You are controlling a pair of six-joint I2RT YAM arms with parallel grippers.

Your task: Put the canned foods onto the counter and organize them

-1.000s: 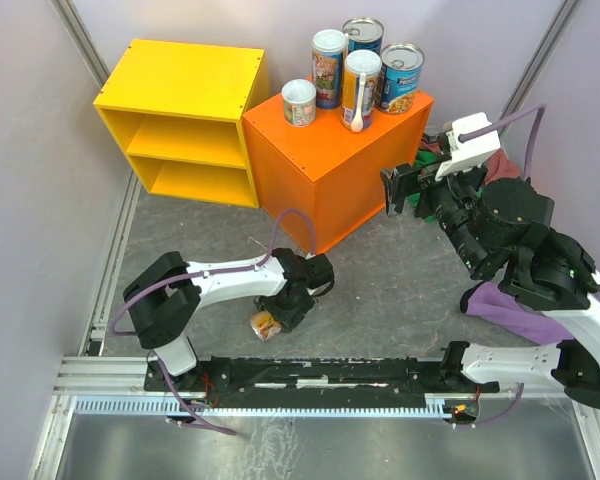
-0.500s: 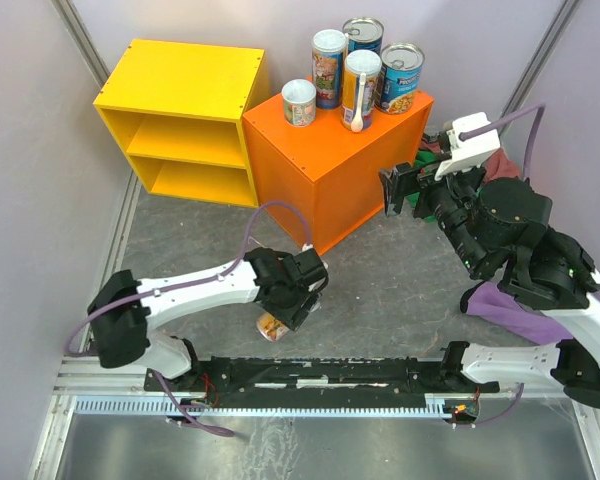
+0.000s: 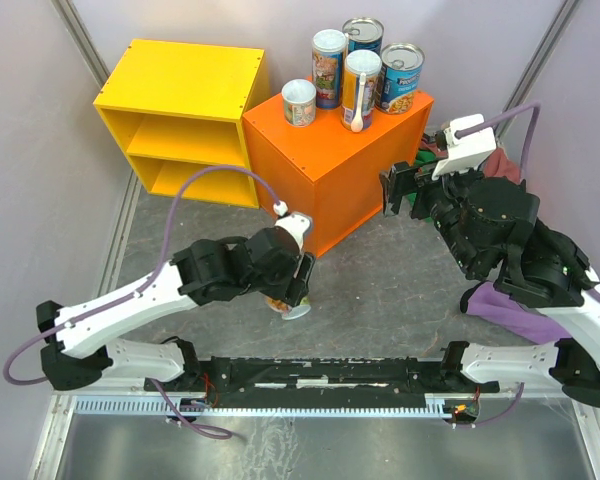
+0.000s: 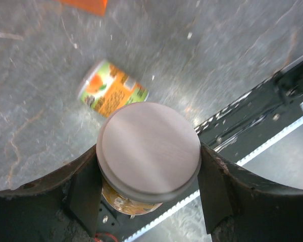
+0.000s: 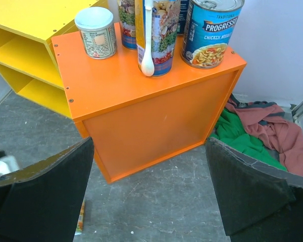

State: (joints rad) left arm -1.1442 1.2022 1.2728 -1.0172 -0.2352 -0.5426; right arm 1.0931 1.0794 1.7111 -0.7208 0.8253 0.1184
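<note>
Several canned foods stand on the orange counter (image 3: 325, 150) (image 5: 106, 75): a short white-topped tin (image 3: 299, 102) (image 5: 96, 33), two tall tins (image 3: 328, 68), one with a white spoon (image 3: 358, 100) (image 5: 147, 40) leaning on it, and a blue soup tin (image 3: 401, 77) (image 5: 208, 33). My left gripper (image 3: 286, 292) (image 4: 148, 154) is shut on an orange-labelled tin (image 3: 283, 303) (image 4: 149, 143), silver end facing the camera. Another orange-green tin (image 4: 113, 91) lies on its side on the grey floor beyond it. My right gripper (image 3: 393, 190) (image 5: 149, 151) hangs open beside the counter's right face, holding nothing.
A yellow open-fronted shelf unit (image 3: 180, 110) (image 5: 20, 55) adjoins the counter's left side. Red and green cloths (image 3: 495, 165) (image 5: 242, 131) are heaped right of the counter, a purple cloth (image 3: 520, 315) lies under the right arm. A black rail (image 3: 310, 375) runs along the near edge.
The left arm has stretched out and carried its tin up and to the right, away from the rail and toward the counter's front corner. The right arm has barely moved.
</note>
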